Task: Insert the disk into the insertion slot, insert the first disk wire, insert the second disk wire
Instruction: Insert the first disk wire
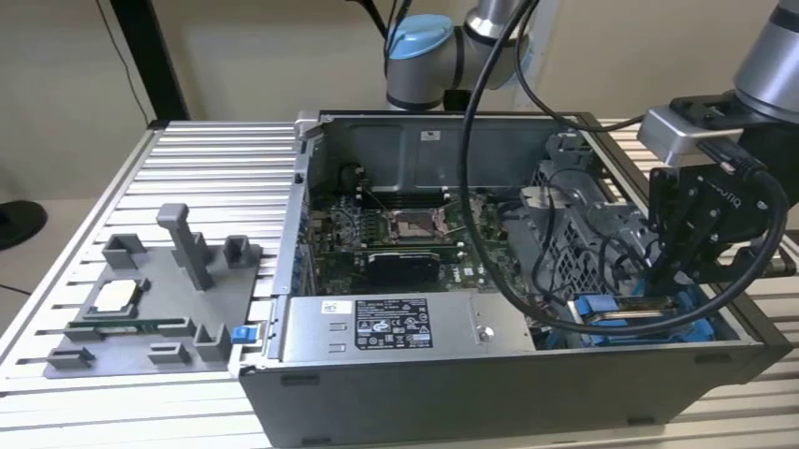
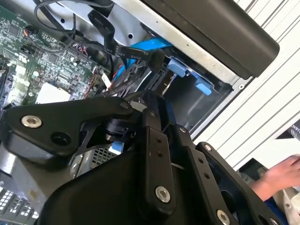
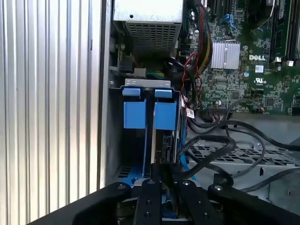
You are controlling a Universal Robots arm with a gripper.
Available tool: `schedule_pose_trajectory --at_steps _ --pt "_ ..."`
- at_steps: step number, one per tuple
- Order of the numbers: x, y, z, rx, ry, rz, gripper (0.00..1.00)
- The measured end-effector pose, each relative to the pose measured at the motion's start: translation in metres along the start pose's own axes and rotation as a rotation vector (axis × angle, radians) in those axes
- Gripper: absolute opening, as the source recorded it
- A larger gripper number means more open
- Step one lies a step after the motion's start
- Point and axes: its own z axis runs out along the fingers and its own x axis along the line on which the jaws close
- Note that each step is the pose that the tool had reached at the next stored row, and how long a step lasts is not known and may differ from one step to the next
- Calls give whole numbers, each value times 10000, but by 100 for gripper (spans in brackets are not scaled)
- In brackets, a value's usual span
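The disk [image 1: 620, 307], in its blue caddy, sits inside the drive slot at the case's corner on the exterior view's right. Two blue caddy tabs [image 3: 166, 114] stand side by side in the bay, and the disk's metal edge [image 3: 164, 140] runs between them toward me. My gripper [image 1: 658, 281] reaches down into that bay. Its fingers [image 3: 152, 197] stand close together at the disk's rear end, shut on a dark disk wire connector [image 2: 157, 63] whose black cable leads off toward the motherboard. A blue flat wire [image 2: 145, 47] lies just beside it.
Loose black cables [image 3: 220, 145] loop over the perforated cage beside the bay. The grey power-supply box [image 1: 374, 325] and motherboard [image 1: 399, 234] fill the case. A grey fixture plate [image 1: 150, 299] lies on the slatted table. A person's hand [image 2: 281, 173] rests outside the case.
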Motion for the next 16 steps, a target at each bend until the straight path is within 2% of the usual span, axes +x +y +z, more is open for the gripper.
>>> schedule_pose_trajectory --at_steps 5,12,16 --pt "-21 -42 49 1 -65 -1 0" --pt "-31 -75 84 5 -248 6 0" --pt "-14 -81 87 5 -250 13 0"
